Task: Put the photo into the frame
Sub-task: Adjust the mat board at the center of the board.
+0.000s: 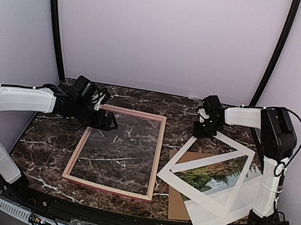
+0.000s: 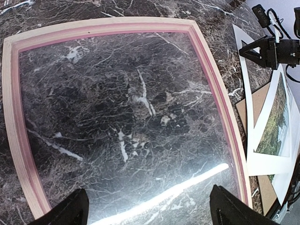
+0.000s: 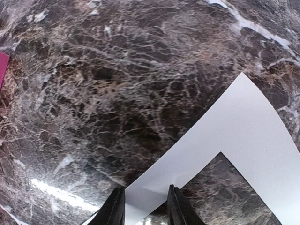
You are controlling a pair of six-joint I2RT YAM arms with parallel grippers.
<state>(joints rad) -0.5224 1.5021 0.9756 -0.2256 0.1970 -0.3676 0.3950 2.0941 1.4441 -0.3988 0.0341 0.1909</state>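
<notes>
left gripper (image 1: 109,121) wide open, empty, over far left corner of frame (image 1: 158,149), right gripper (image 3: 145,202) astride white mat board (image 3: 234,122) rail, hold unclear, photo (image 1: 218,174) under mat, right of frame

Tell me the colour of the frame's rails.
The frame is pale wood with a pink-red inner strip; clearest in the left wrist view.
</notes>
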